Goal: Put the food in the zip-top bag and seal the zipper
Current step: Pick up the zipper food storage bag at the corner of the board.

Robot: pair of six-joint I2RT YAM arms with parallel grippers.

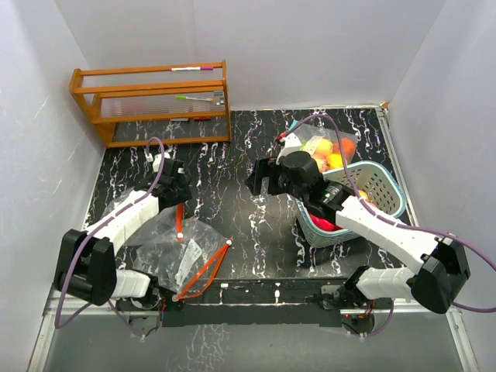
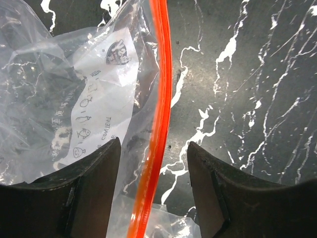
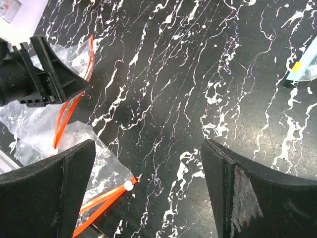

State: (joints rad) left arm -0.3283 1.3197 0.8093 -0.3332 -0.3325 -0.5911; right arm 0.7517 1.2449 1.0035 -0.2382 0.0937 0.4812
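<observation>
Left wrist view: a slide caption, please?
Left gripper open astride the bag's orange zipper on the black table.

Left pincer gapes partway, right pincer gapes wide.

The bench has a black top veined with white like marble, with white panels on three sides. At its far left corner stands a wooden rack of orange-brown slats, close to the back wall. Near the front left lies the zip-top bag, clear and crumpled, spread flat on the bench, the two strips of its orange zipper parted. On the right side sits a teal slatted basket. At the basket's far-left rim is a clear packet of orange and yellow toy fruit; whether it rests on the bench or on the rim cannot be told.
</observation>
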